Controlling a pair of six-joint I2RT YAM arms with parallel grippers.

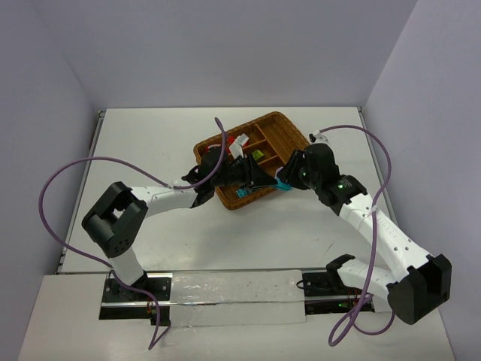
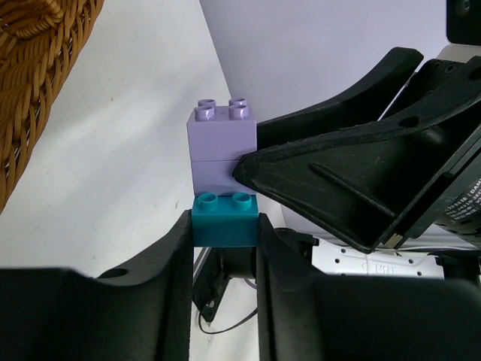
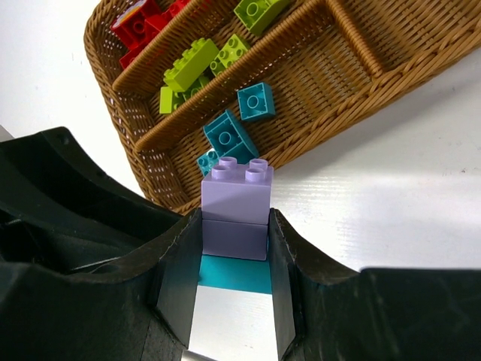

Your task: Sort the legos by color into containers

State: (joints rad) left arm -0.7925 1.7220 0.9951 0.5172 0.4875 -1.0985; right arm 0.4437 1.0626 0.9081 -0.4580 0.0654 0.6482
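A stack of legos hangs well above the table beside the tray's near edge: two purple bricks point(image 3: 236, 203) on a cyan brick point(image 2: 225, 219). My left gripper point(image 2: 224, 226) is shut on the cyan brick from its sides. My right gripper point(image 3: 234, 233) is shut on the lower purple brick, and the cyan brick point(image 3: 234, 274) shows below its fingers. In the top view the two grippers, left point(image 1: 255, 179) and right point(image 1: 297, 171), meet at the stack. The wicker tray point(image 3: 316, 83) holds red bricks point(image 3: 143, 26), yellow-green bricks point(image 3: 192, 64) and cyan bricks point(image 3: 233, 131) in separate long slots.
The tray point(image 1: 274, 115) lies angled at the table's middle back, right behind both grippers. Its woven wall point(image 2: 37, 75) is close on the left of the left wrist view. Purple cables loop over the table on both sides.
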